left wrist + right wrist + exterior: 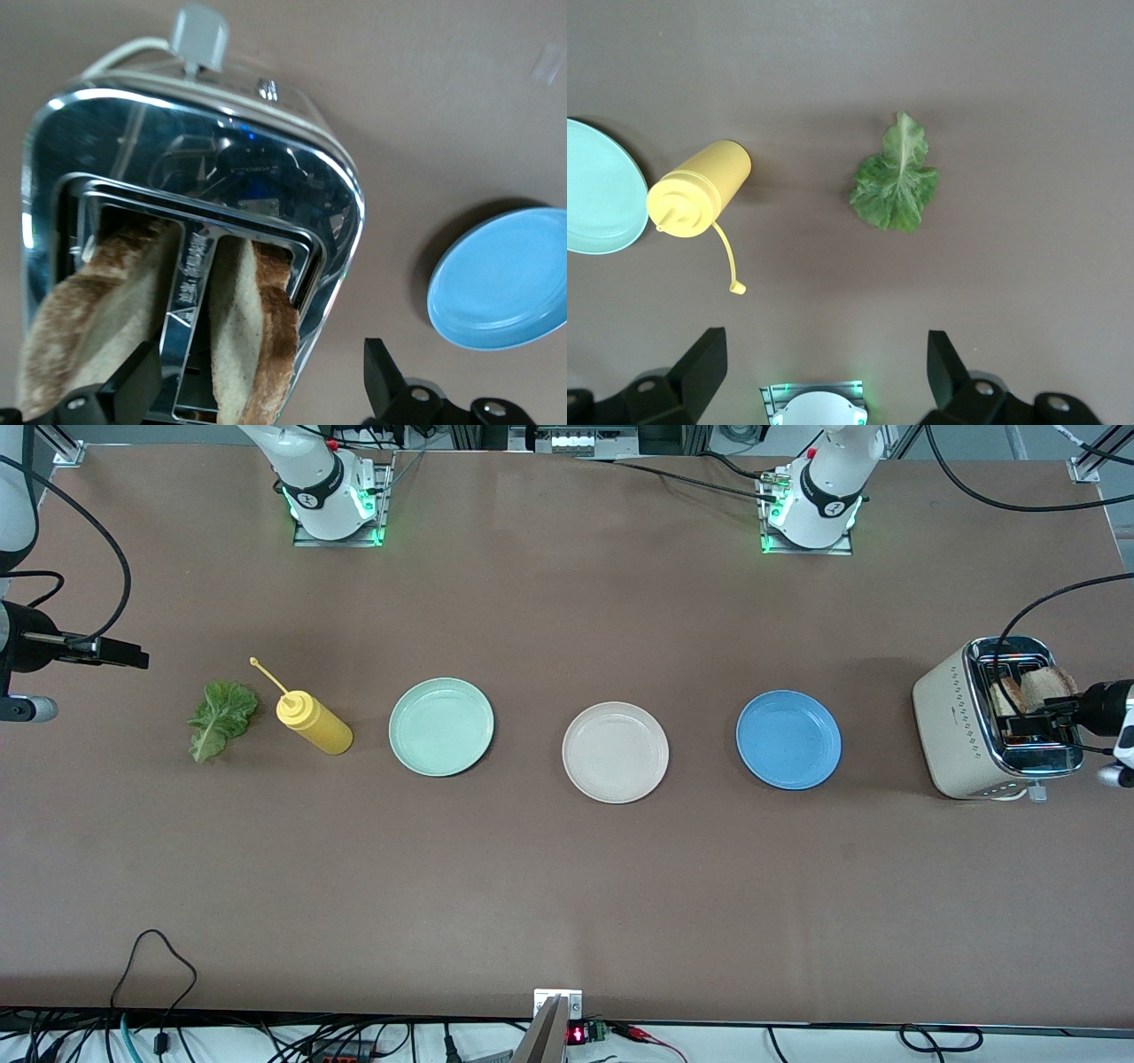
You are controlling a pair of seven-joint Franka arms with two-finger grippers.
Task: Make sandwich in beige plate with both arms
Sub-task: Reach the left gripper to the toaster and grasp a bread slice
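The beige plate (616, 751) lies bare in the middle of the table. Two toasted bread slices stand in the toaster (966, 722) at the left arm's end; in the left wrist view they show as one slice (89, 305) and a second slice (257, 328). My left gripper (1054, 716) hangs open over the toaster, and its fingers straddle the second slice without touching it (257, 381). The green lettuce leaf (221, 717) lies flat at the right arm's end of the table. My right gripper (120, 654) hovers open near that leaf (895, 181), holding nothing (826, 356).
A yellow squeeze bottle (314, 724) stands upright between the lettuce and a mint-green plate (441, 726). A blue plate (788, 740) sits between the beige plate and the toaster. The toaster's cord curls close by its lever end.
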